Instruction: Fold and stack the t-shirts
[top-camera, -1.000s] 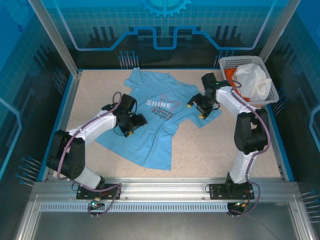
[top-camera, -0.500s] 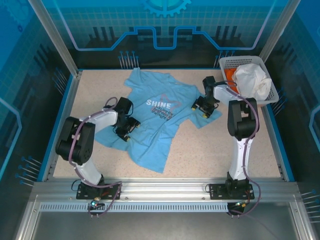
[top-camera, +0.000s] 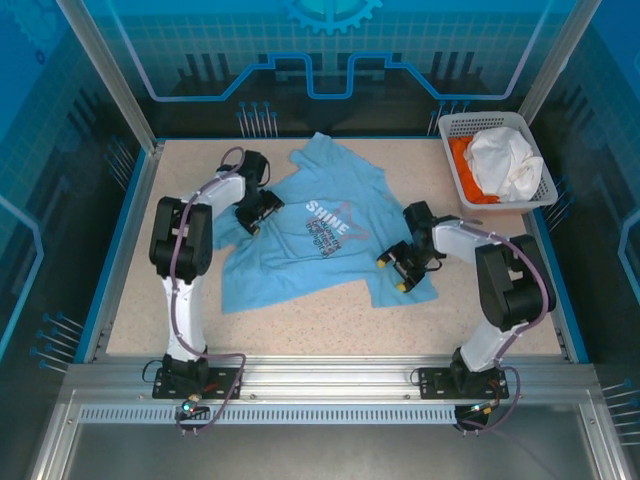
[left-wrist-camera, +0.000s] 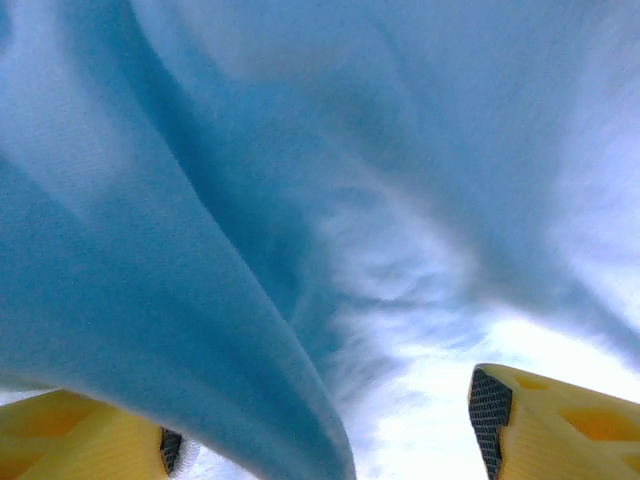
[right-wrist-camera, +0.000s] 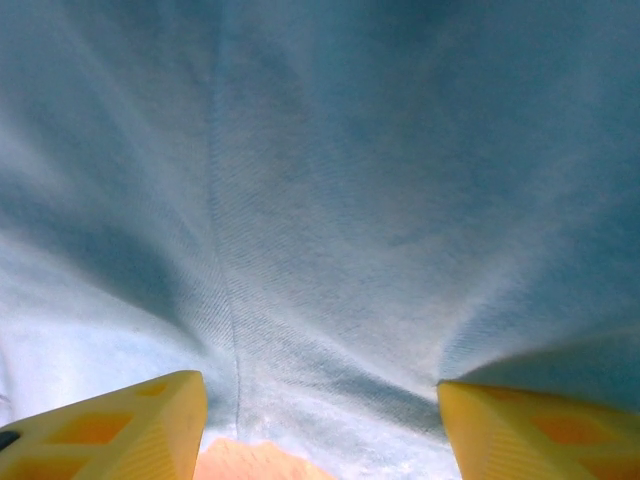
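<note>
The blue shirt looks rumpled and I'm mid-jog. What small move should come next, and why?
Probably ease the left gripper and right gripper slightly apart to draw the light blue t-shirt taut. It lies skewed and creased between them on the table, and both wrist views show slack folds over the fingers. Both grips are open, so close them first.

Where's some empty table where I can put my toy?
Bare table lies along the near edge, between the blue t-shirt and the arm bases, and in the far left corner. The middle is crowded: shirt, left hand, right hand.
</note>
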